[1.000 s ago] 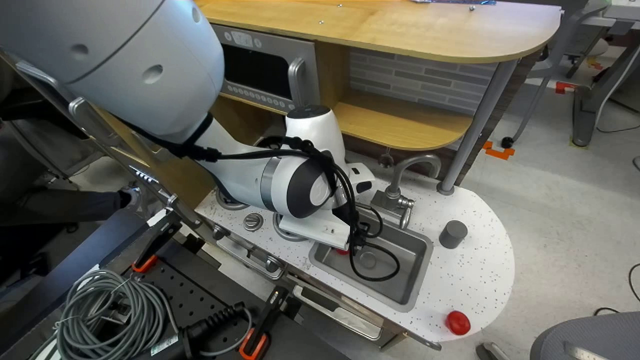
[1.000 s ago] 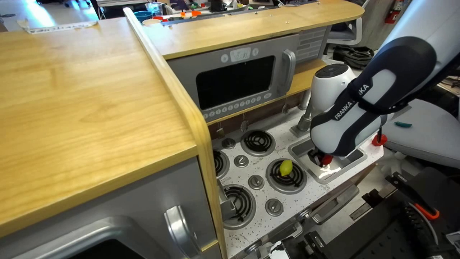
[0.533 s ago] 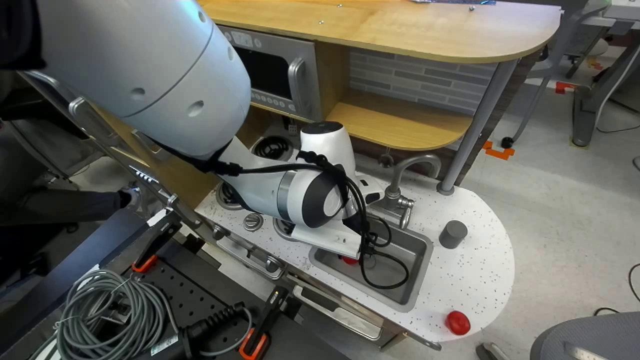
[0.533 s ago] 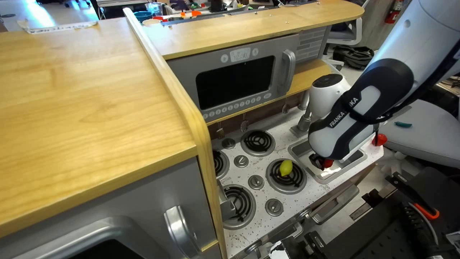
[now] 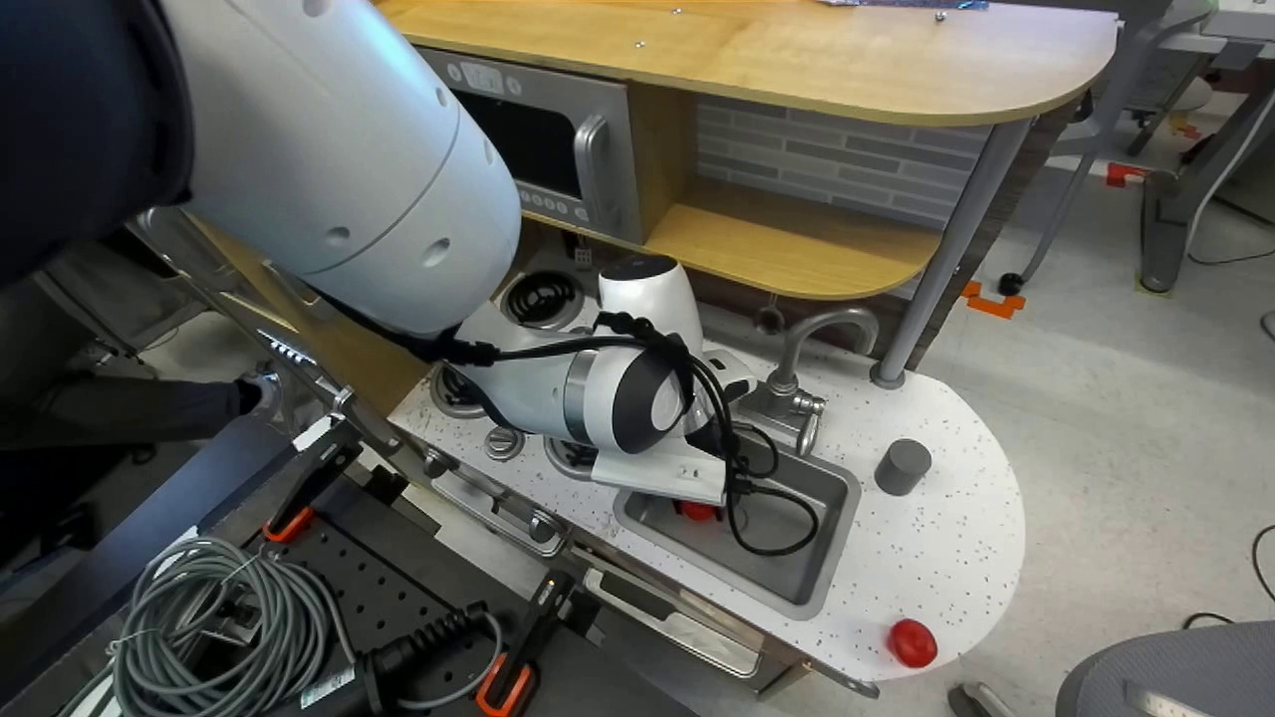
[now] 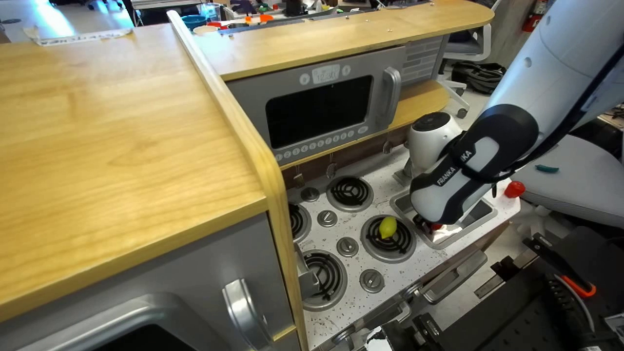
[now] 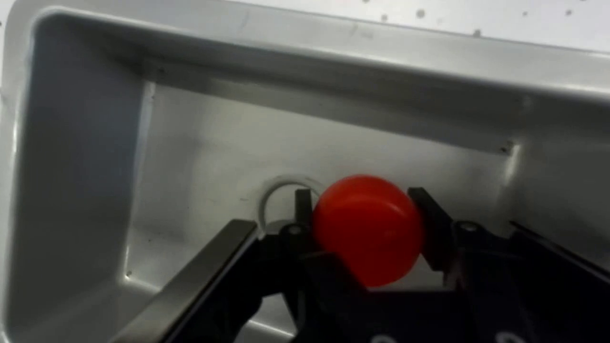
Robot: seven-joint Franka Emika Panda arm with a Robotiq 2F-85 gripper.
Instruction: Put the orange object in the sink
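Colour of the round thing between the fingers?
The round thing is red; the wrist view shows it best.

Free sink floor (image 7: 228, 143) beside the gripper (image 7: 364, 214), sink walls (image 7: 71, 166) around, faucet (image 5: 784, 380) just outside the rim (image 7: 333, 35)

Arm (image 5: 349, 159): white, rounded, with round dimples (image 5: 435, 252)
Wrist housing (image 6: 429, 148): white, black cap (image 6: 431, 121) at twelve o'clock
Lettering (image 6: 446, 176): FRANKA, white on black
Cables (image 5: 729, 448): of black colour, looping
Gripper (image 7: 363, 205): black, with grey round spots (image 7: 469, 226)

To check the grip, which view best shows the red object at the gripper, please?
The wrist view: the red object appears large, between the fingers. Both exterior views show only a small patch of it, beneath the arm.
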